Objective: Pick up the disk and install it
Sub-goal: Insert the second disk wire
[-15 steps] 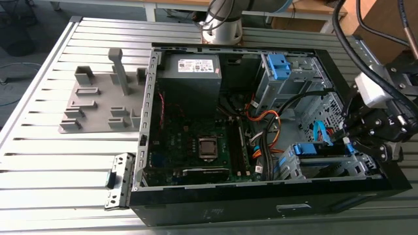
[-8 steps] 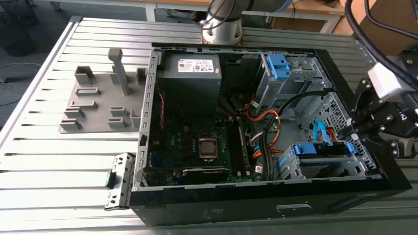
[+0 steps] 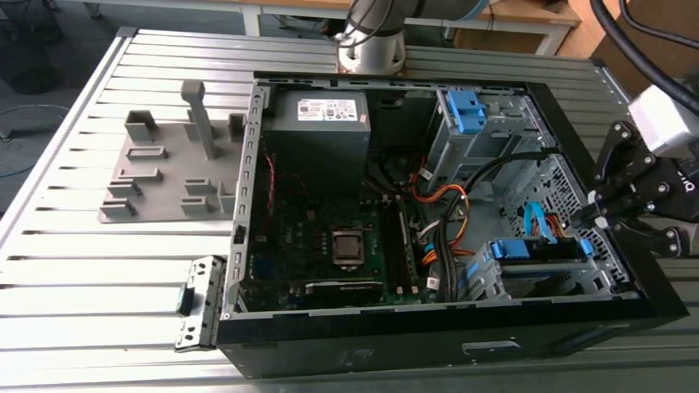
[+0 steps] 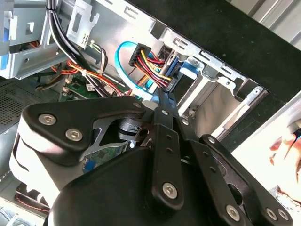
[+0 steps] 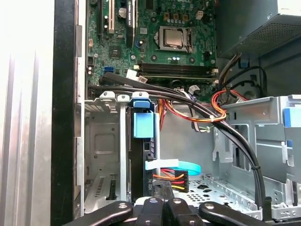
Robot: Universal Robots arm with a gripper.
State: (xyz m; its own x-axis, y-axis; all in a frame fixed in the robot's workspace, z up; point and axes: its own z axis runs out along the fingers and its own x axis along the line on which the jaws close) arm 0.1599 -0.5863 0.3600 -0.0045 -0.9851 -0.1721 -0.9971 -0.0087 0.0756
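Observation:
The disk (image 3: 535, 250) stands on edge inside the drive cage at the near corner of the open computer case, on the exterior view's right. Its blue bracket (image 5: 142, 123) faces up, and orange, red and light-blue cables are plugged into its end (image 4: 171, 70). My gripper (image 3: 598, 219) hangs over the case's right wall beside that cage. In both wrist views its black fingers come together right at the cable plug behind the disk, gripper (image 4: 162, 99), gripper (image 5: 162, 200). It is shut, with nothing visible between its tips.
A grey power-supply box (image 3: 319, 115) and the motherboard (image 3: 327, 237) sit in the case. An upper bay with a blue latch (image 3: 467, 110) stands at the back. A grey fixture (image 3: 164, 172) and a metal bracket (image 3: 196, 299) lie on the slatted table (image 3: 65, 270). Black cables (image 5: 225, 132) cross beside the cage.

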